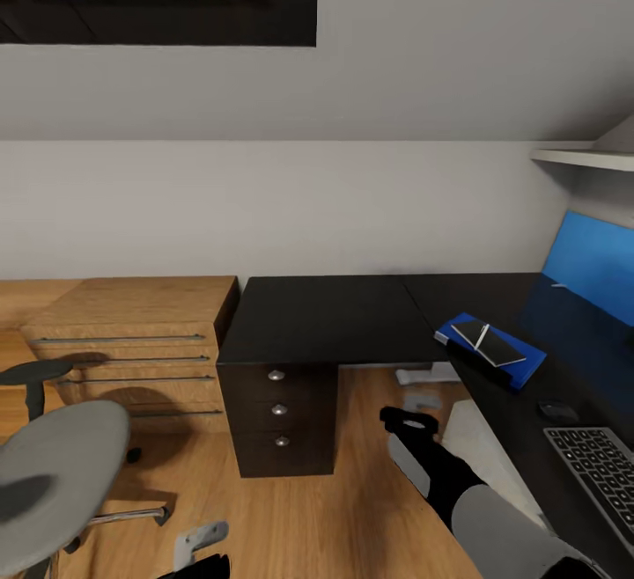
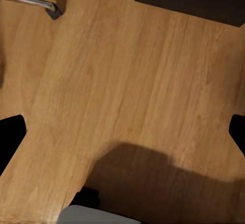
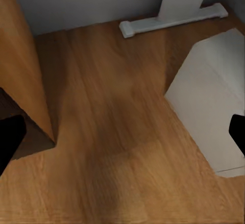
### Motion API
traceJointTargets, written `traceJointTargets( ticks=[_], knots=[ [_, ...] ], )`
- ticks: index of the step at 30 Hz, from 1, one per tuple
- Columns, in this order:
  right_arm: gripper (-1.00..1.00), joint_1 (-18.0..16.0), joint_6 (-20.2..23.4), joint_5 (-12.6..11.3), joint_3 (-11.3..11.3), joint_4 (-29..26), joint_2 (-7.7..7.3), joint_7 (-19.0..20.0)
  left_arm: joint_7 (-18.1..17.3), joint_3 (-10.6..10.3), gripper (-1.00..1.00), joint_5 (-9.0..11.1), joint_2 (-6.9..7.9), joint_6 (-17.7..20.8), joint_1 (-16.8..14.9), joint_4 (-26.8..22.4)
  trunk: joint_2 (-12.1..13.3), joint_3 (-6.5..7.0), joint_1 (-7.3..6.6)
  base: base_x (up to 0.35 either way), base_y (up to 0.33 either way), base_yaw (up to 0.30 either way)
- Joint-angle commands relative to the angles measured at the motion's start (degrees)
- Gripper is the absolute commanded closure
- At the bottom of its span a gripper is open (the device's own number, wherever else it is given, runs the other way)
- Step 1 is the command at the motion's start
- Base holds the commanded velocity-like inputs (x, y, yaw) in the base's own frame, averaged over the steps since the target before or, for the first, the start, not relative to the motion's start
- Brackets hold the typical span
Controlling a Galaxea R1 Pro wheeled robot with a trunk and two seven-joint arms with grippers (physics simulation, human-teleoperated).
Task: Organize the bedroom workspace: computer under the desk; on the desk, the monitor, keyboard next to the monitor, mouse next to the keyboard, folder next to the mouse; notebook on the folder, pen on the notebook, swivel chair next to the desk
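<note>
Since the folder [image 1: 493, 348] already carries notebook [image 1: 490, 343] and pen [image 1: 481, 336] on the desk [image 1: 326, 319], both grippers — left [image 2: 122, 132], right [image 3: 122, 137] — hang spread, empty.

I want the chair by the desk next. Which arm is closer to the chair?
Probably the left. The swivel chair sits at the robot's left; the left wrist view shows its chrome leg. The right arm hangs beside the desk.

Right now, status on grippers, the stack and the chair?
Left gripper and right gripper open, empty, over floor. Folder on desk, notebook and pen stacked on it. Chair at left, apart from desk. Nothing between.
</note>
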Motion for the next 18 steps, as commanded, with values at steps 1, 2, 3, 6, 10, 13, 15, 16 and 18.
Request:
traceJointTargets(
  ticks=[1, 2, 3, 6, 10, 13, 15, 16, 18],
  knots=[
    [-1.0, -0.06, -1.33, -0.12, 1.13, 2.58, 0.57, 0.55, 0.49, -0.05, -1.0, 0.55, 0.06, -0.58, -0.01, 0.85, 0.38, 0.14, -0.22, -0.004, 0.0, 0.0],
    [-1.0, -0.06, -3.05, -0.08, 1.91, 5.16, 1.2, 1.57, 0.49, -0.04, -1.0, 0.54, 0.1, -1.24, -0.01, 1.78, 0.78, 0.32, -0.44, -0.004, 0.0, 0.0],
    [-1.0, -0.06, -6.67, -0.02, 3.64, 10.27, 2.37, 3.65, 0.48, 0.0, -1.0, 0.51, 0.15, -2.71, -0.01, 3.62, 1.18, 0.5, -0.66, -0.002, 0.0, 0.0],
    [-1.0, -0.06, -12.21, -0.02, 6.3, 17.39, 3.67, 6.62, 0.47, 0.0, -1.0, 0.4, 0.17, -5.41, -0.01, 6.38, 2.38, 1.04, -1.32, -0.001, 0.0, 0.0],
    [-1.0, 0.05, -19.4, -0.11, 8.62, 26.66, 4.97, 10.64, 0.47, 0.01, -1.0, -1.42, 0.21, -11.11, -0.02, 11.48, 3.99, 1.75, -2.2, 0.0, 0.0, 0.0],
    [-1.0, 2.43, -23.95, -0.2, 9.41, 31.35, 5.55, 14.26, 0.08, 0.05, -1.0, -5.44, 0.24, -17.71, -0.07, 19.61, 5.19, 2.29, -2.86, 0.0, 0.0, 0.0],
    [-1.0, 4.08, -25.95, -0.21, 9.52, 31.95, 5.61, 14.91, -0.51, 0.07, -1.0, -6.14, 0.25, -19.14, -0.08, 23.2, 5.99, 2.65, -3.3, 0.0, 0.0, 0.0],
    [-1.0, 4.9, -27.16, -0.2, 9.57, 32.16, 5.63, 15.13, -0.98, 0.05, -1.0, -6.41, 0.25, -19.71, -0.08, 25.11, 6.39, 2.83, -3.52, 0.0, 0.0, 0.0],
    [-1.0, 6.95, -30.92, -0.19, 9.63, 32.59, 5.7, 15.6, -3.44, 0.03, -1.0, -6.98, 0.25, -21.25, -0.09, 31.0, 7.2, 3.19, -3.96, 0.0, 0.0, 0.0]
  ],
)
